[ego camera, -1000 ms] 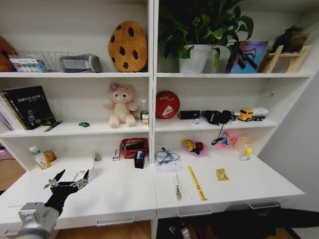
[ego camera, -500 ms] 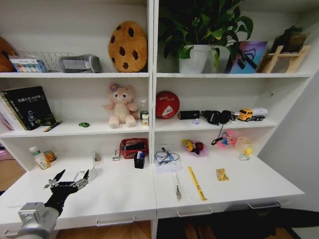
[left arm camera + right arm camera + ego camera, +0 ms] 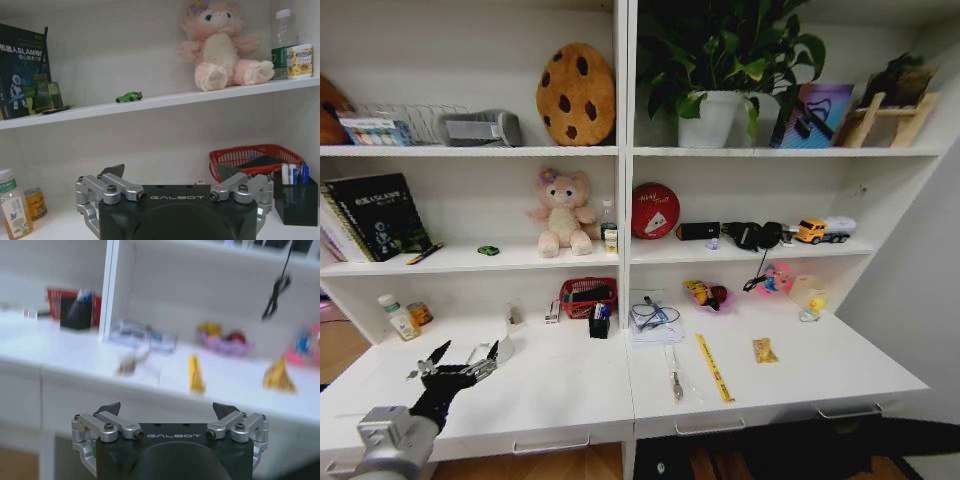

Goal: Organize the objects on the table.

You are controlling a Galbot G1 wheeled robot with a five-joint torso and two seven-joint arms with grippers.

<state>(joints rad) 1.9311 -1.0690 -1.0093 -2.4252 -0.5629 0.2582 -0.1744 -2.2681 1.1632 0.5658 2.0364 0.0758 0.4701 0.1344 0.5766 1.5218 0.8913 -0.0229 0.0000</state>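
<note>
My left gripper (image 3: 455, 365) hovers open and empty over the left end of the white table (image 3: 560, 385). A small clear cup (image 3: 506, 346) stands just beside its fingers. A green-capped bottle (image 3: 395, 318) (image 3: 12, 210) and a small can (image 3: 420, 312) stand at the back left. Farther along are a red basket (image 3: 588, 296), a black pen holder (image 3: 600, 322) with blue pens, a bagged cable (image 3: 653, 320), a wrapped tool (image 3: 674, 378), a yellow strip (image 3: 714, 367) and a yellow packet (image 3: 765, 350). My right gripper (image 3: 167, 409) is open and empty, low in front of the table's edge.
Shelves rise behind the table, holding a plush bear (image 3: 562, 212), a tiny green car (image 3: 488, 250), books (image 3: 375, 215), a red tin (image 3: 656, 210) and headphones (image 3: 755, 235). A pink bowl of toys (image 3: 710, 296) sits at the back. Drawer handles (image 3: 552, 444) line the front.
Nothing on the table has moved and my left gripper holds its place. The head view has shifted very slightly.
</note>
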